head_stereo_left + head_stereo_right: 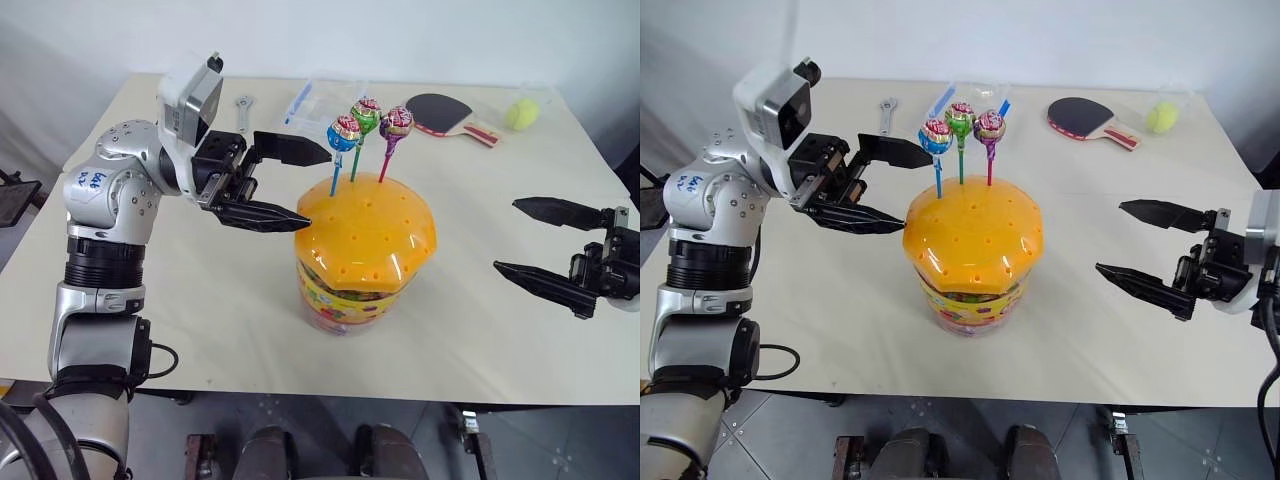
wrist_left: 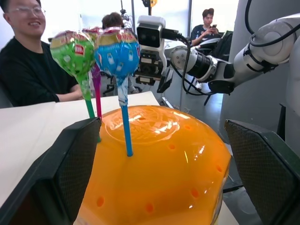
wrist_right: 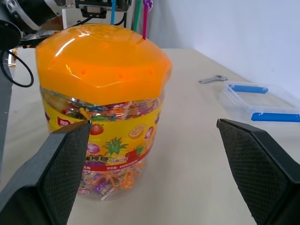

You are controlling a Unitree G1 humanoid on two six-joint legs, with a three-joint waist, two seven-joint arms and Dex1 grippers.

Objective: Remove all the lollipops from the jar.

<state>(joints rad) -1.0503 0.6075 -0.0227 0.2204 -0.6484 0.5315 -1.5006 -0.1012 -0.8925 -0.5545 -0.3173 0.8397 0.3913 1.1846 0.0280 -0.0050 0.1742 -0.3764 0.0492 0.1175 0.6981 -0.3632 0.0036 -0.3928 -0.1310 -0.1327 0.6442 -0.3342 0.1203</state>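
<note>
I see the jar standing upright near the middle of the table. Its orange lid is on. Three lollipops stand up in holes in the lid, close together in a row. The blue one is nearest my left arm, the green one is in the middle, and the purple one is on the other side.

My left gripper is at about 10 o'clock from the jar. It points sideways at the blue lollipop. Its two black fingers are spread wide and hold nothing. One finger is up by the blue candy, and the other is low, just beside the edge of the lid.

My right gripper is at 3 o'clock from the jar, well apart from it. Its fingers are wide apart too, with nothing in them.

Far back on the table, at 12 o'clock, lie a clear box with blue clips and a wrench. At about 1 o'clock are a paddle and a yellow ball.
</note>
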